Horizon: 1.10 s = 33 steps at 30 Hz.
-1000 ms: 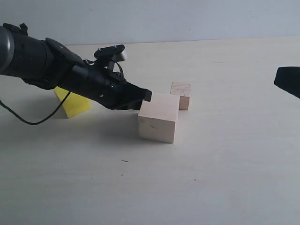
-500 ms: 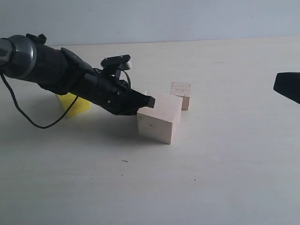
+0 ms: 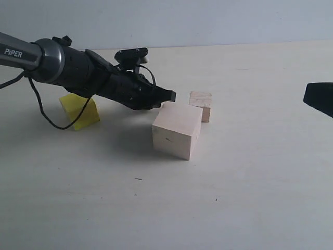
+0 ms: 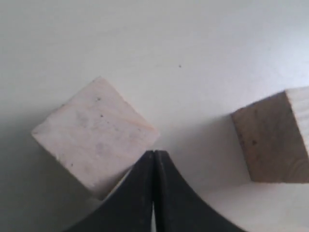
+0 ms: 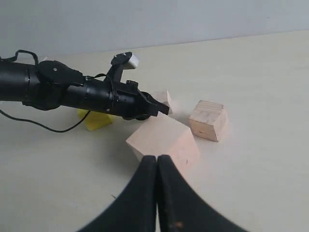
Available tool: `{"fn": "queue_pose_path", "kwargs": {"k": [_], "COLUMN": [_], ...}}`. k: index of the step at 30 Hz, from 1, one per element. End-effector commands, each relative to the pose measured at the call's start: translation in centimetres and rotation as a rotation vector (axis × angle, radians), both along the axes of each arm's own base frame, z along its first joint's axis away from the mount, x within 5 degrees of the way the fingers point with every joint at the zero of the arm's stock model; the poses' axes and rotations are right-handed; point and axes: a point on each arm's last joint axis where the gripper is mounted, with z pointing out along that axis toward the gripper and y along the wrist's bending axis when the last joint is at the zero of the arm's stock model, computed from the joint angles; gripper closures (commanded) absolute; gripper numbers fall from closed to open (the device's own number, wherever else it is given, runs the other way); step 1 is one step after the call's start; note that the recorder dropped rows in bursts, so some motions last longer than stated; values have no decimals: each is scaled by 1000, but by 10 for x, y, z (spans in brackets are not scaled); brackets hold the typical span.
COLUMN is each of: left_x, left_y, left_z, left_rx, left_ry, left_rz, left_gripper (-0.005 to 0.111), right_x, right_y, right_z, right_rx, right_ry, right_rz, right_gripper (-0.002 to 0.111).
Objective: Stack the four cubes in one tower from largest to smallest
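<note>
The large pale wood cube stands mid-table, also in the right wrist view. A small wood cube sits just behind it to the right. The smallest wood cube lies behind the large one, right at the tip of my left gripper; the left wrist view shows this cube beside the shut, empty jaws of the left gripper. The yellow cube rests tilted under the left arm. My right gripper is shut and empty, far right.
The left arm's black body and its cable stretch over the table's left part, above the yellow cube. A pale wall bounds the table at the back.
The left gripper nudged the large cube slightly, then sank and moved back toward the far side of it. The yellow cube shows more from under the arm. The right gripper stayed still.
</note>
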Motion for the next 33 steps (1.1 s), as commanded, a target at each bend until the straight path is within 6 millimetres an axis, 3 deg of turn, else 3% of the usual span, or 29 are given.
{"fn": "queue_pose_path", "kwargs": {"k": [1,8,12,15,33], "left_x": [6,5,16,23,41], "left_y": [2,-10,-20,-23,-25], "left_z": [4,25,46,51,22], "left_rx": [-15,-85,-132,-133,12], "left_ry": [-24,-25,-79,-111,-158], "left_rz": [89,3,-26,-37,-141], "left_gripper": [107,107,107,107,107], "right_x": [0,0,0,0,0], "right_y": [0,0,0,0,0], "right_z": [3,3,3,3,3], "right_rx": [1,1,1,1,1], "right_ry": [-10,-10,-10,-10,-10], "right_rz": [3,3,3,3,3], "right_gripper": [108,108,108,108,108]}}
